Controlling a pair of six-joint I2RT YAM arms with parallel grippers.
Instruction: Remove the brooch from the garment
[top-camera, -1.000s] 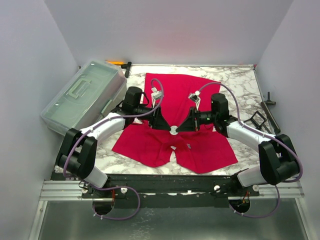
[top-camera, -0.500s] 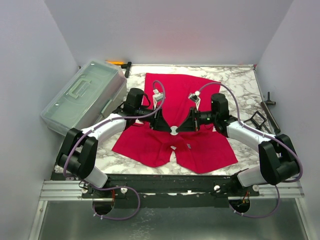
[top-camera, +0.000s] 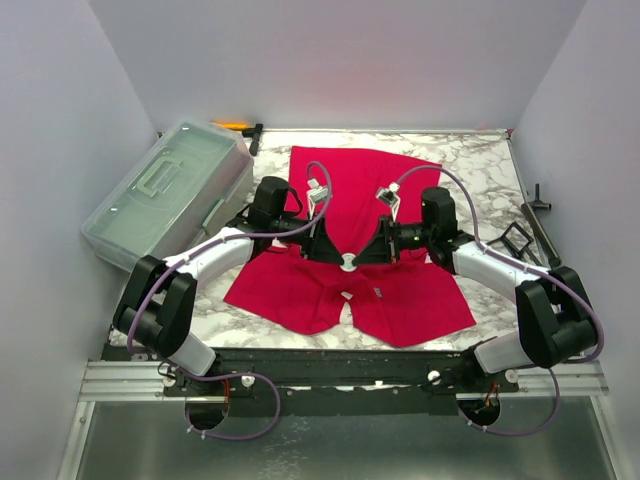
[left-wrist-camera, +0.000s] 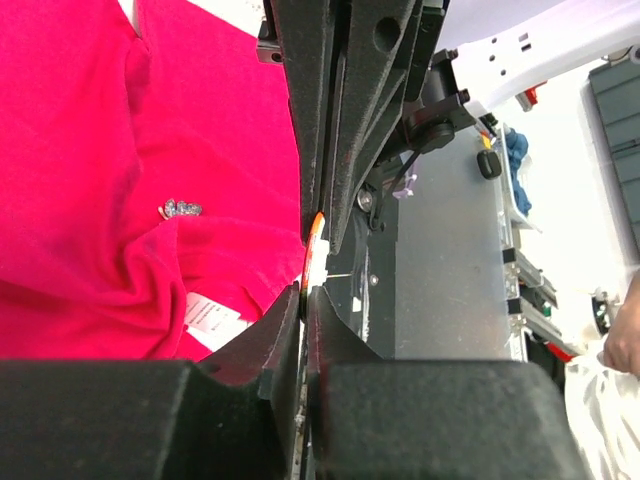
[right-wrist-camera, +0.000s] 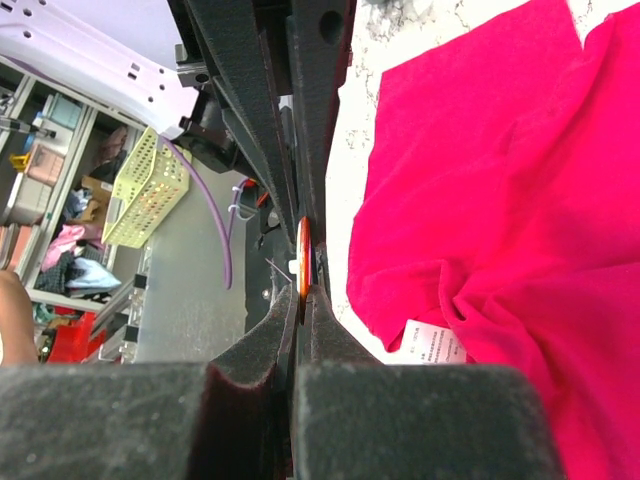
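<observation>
Almost nothing is shifting since the earlier frame except left hand (left-wrist-camera: 305, 300): it is closing while right hand (right-wrist-camera: 300, 296) is staying clenched on the brooch (top-camera: 347, 261), just beyond the neck label (left-wrist-camera: 212, 318) of the shirt (top-camera: 400, 300). It is likely handling light, rigid, slippery; the rim is offering the hold. It is showing thin, white-faced, orange-rimmed.

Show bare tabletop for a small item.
Free: marble right of the bright red T-shirt, short of the black tools. Crowded: centre, where left gripper and right gripper pinch a small round disc; left, the clear plastic box.
</observation>
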